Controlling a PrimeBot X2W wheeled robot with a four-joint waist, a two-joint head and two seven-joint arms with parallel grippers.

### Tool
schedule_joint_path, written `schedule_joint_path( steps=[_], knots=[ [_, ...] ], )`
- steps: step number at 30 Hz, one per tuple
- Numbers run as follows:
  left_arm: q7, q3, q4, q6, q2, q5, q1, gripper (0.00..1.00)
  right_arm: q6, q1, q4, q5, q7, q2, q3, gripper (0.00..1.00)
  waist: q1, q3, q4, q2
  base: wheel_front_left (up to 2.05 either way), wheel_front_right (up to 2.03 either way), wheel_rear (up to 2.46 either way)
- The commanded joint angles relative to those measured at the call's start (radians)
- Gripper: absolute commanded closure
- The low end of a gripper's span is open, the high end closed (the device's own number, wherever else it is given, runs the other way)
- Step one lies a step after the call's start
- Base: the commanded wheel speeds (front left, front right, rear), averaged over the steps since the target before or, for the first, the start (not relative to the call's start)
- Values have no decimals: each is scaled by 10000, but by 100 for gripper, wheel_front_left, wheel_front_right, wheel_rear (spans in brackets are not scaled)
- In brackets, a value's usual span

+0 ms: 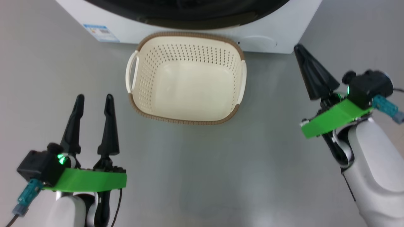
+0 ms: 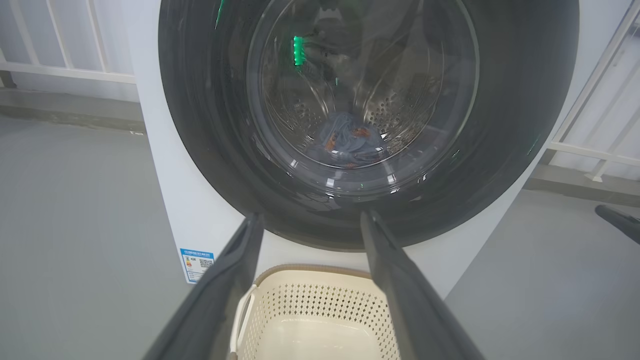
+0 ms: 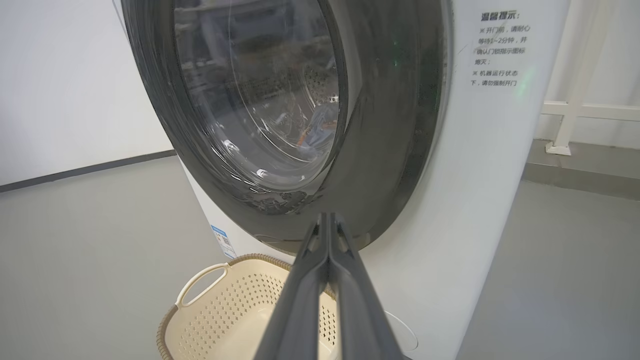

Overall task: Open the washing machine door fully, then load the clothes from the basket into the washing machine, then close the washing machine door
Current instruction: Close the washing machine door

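Task looks done: blue printed clothes [image 2: 350,140] lie inside the white front-loading washing machine [image 1: 142,28] behind its shut round glossy black door [image 2: 215,125], cream perforated plastic basket [image 1: 189,50] empty, left gripper [image 1: 94,99] spread wide, right gripper [image 1: 299,50] closed, both holding nothing

Shut door [image 2: 362,100] ahead, empty basket [image 1: 186,52] below

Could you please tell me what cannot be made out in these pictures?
Head view: the door is cut off by the top edge.
Left wrist view: the clothes blur behind the door's glare; their number is unclear.
Head view: the label has print too small to read.
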Motion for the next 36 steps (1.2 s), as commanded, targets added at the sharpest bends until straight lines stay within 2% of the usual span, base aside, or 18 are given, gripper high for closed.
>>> schedule_joint_path(
  steps=[1, 2, 15, 36],
  knots=[
    [-63, 398, -205, -25, 263, 121, 161, 0, -57, 339, -310, 116, -38, 160, 92, 33, 0, -527, -309, 0, 0, 0, 0],
    [-63, 452, -200, -25, 263, 184, 248, 0, -57, 562, -359, 126, -38, 206, -2, 0, 0, -663, -368, 0, 0, 0, 0],
    [-63, 868, 32, -25, 263, 660, 1489, 0, -57, 3658, -1093, -45, -38, 1024, -1525, 0, 0, -2418, -1038, 0, 0, 0, 0],
    [-63, 1110, -1, -25, 356, 843, 2890, 0, -57, 6113, -2136, -679, -38, 1614, -2241, 0, 0, -3787, -1451, 0, 0, 0, 0]
  ],
)
